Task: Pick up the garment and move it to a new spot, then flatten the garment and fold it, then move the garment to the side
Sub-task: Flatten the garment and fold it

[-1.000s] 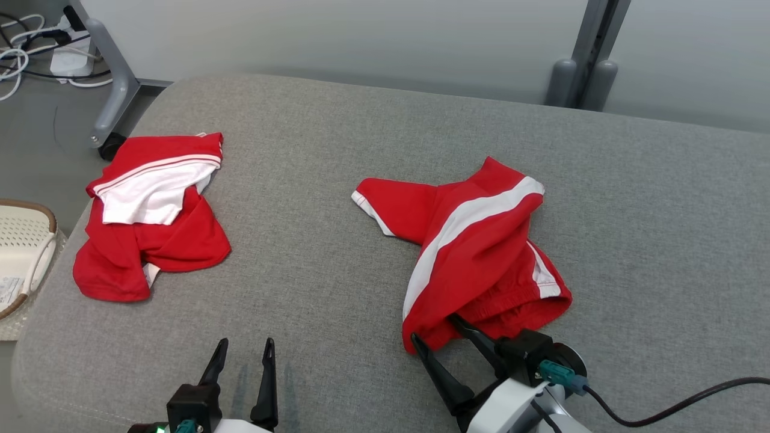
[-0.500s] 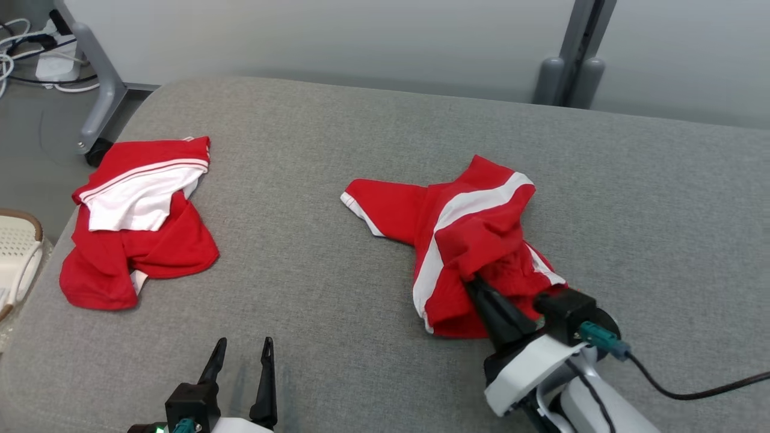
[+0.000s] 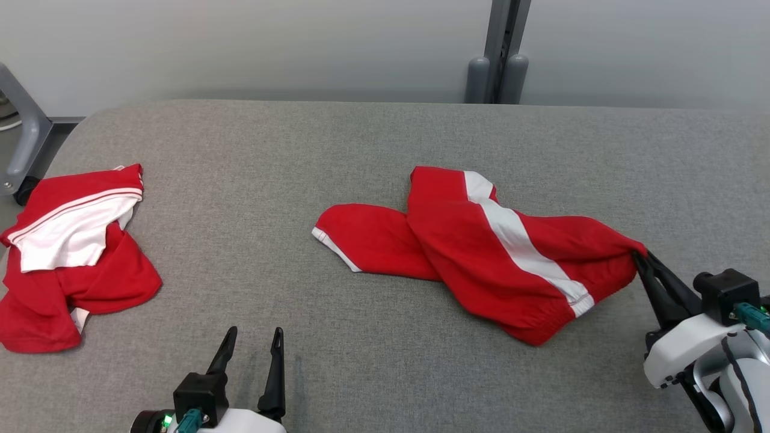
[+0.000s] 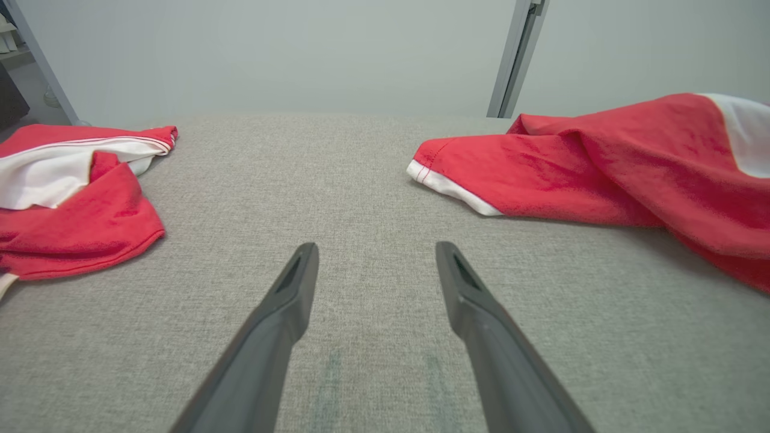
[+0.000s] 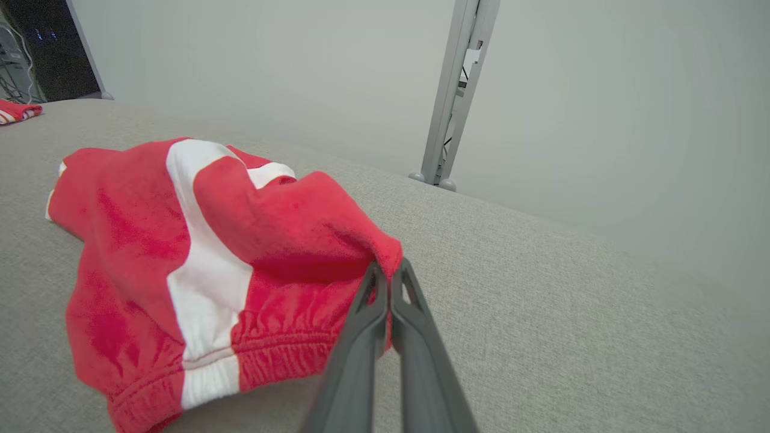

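1. At the far left of my head view, a grey metal leg [image 3: 24,135] with a dark caster stands on the floor, just off the far left corner of the grey padded surface [image 3: 361,138].
2. A second garment [image 3: 66,252] lies crumpled at the left edge of that surface. It is red with a white panel and thin white trim, and its left side runs out of the head view.
3. At the near edge, left of centre, my left gripper [image 3: 255,331] points away from me. Its two dark fingers are spread wide with nothing between them, and my left wrist view shows bare grey cloth with faint dark streaks in the gap. It sits well apart from both pieces of clothing.
4. The garment [image 3: 481,252], red shorts with a broad white side stripe, lies right of centre on the surface. One leg with a white-edged hem points left. The gathered elastic waistband lies along the near side.
5. The garment's right end is drawn out into a narrow peak. My right gripper [image 3: 639,257] has its fingers pressed together on that peak, pinching a fold of red cloth at the tips. The pinched end is clear of the surface.
6. At the near right edge sits my right arm's pale wrist housing, with a teal connector [image 3: 752,316] plugged into the black block beside it.
7. At the far side, a grey post [image 3: 498,60] with two rounded feet stands against the pale wall.
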You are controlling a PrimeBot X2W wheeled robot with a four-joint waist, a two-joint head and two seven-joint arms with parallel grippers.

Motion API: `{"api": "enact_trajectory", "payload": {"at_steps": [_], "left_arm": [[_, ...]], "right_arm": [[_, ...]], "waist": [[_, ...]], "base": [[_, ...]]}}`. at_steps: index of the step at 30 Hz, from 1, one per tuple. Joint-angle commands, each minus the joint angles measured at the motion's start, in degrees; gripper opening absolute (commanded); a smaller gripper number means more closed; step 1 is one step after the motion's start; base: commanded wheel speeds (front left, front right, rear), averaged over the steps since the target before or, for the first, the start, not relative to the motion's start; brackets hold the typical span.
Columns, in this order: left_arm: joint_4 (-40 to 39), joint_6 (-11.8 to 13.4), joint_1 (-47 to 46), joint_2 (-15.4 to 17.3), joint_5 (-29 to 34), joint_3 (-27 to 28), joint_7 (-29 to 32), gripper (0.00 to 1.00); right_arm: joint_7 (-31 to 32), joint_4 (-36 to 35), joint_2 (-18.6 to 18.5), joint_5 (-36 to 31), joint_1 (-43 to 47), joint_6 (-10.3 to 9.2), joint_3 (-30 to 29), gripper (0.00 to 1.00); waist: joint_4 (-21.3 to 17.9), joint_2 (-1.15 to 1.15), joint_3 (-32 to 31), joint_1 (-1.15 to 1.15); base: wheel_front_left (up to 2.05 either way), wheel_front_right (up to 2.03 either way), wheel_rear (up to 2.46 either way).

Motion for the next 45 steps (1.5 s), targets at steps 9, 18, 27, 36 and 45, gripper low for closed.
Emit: {"api": "enact_trajectory", "payload": {"at_steps": [9, 18, 27, 36, 45], "left_arm": [[0.58, -0.68, -1.16, 0.27, 1.13, -0.74, -0.29, 1.00], [0.10, -1.32, -2.57, 0.25, 1.60, -0.75, -0.29, 1.00], [6.90, -4.29, -16.32, 0.25, 1.41, -4.06, -0.22, 1.00], [25.46, -8.24, -41.55, 0.26, 1.33, -10.28, 6.47, 1.00], [35.06, -10.90, -56.71, 0.28, -2.68, -19.34, 21.65, 1.00]], "right_arm": [[-0.02, 3.44, 4.86, -5.24, 0.46, -0.02, -10.15, 1.00], [-0.02, -2.75, 10.99, -8.99, 4.19, -0.02, -13.92, 1.00], [-0.02, -4.78, 13.51, -8.40, 5.23, -0.02, -11.20, 1.00], [-0.02, -4.50, 14.59, -7.83, 4.26, -0.02, -9.07, 1.00], [-0.02, -5.28, 16.03, -6.74, 1.83, -0.02, -6.10, 1.00]], "waist": [[-0.24, 0.00, 0.69, 0.00], [-2.44, 0.00, 0.69, 0.00], [-6.33, 0.00, 4.44, 0.00], [-10.60, 0.00, 7.21, 0.00], [-15.72, 0.00, 10.54, 0.00]], "base": [[0.00, 0.00, 0.00], [0.00, 0.00, 0.00], [0.00, 0.00, 0.00], [0.00, 0.00, 0.00], [0.00, 0.00, 0.00]]}}
